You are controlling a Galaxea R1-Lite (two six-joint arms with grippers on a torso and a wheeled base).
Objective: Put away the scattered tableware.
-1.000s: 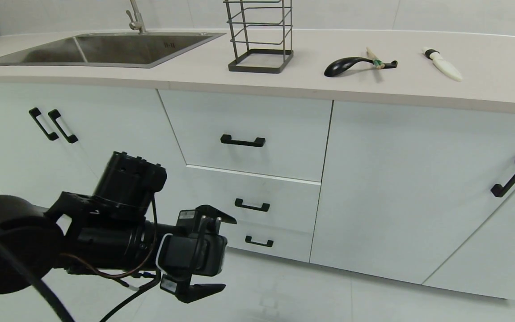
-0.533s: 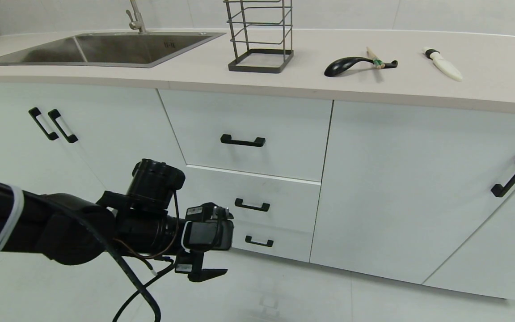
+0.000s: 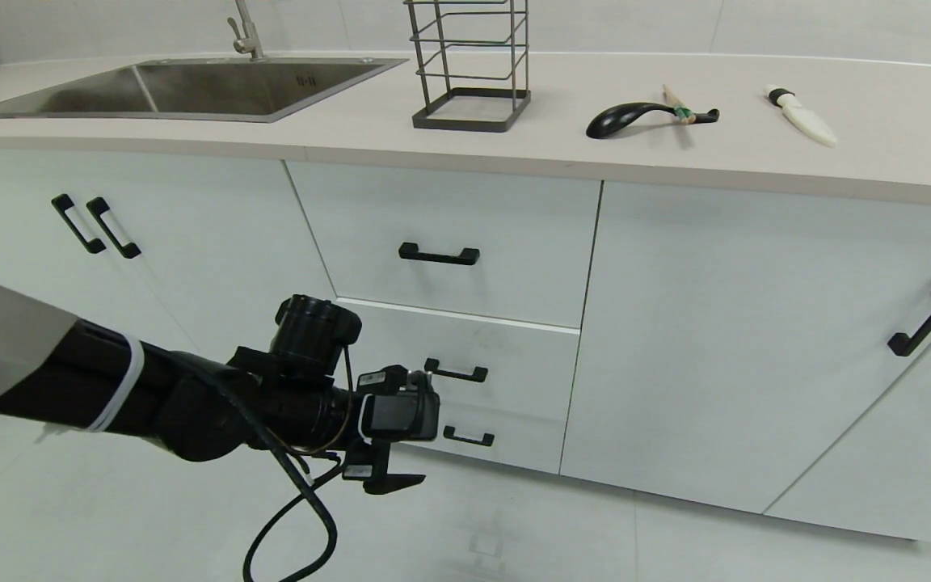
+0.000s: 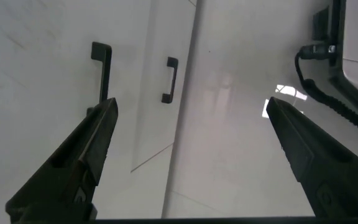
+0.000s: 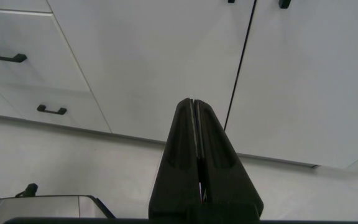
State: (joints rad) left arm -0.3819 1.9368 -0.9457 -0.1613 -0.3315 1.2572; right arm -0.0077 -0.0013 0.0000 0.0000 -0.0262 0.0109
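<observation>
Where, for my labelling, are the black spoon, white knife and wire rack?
black spoon point(image 3: 608, 124), head view, on its bowl.
white knife point(image 3: 807, 124), head view, on its blade.
wire rack point(image 3: 462, 124), head view, on its base.

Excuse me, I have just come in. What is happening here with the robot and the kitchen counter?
The robot is to put away tableware, but it holds nothing yet. Its left gripper is open, low in front of the drawers. The right gripper is shut and empty. A black spoon, a wooden stick by its handle and a white knife lie on the counter, to the right of the wire rack.
</observation>
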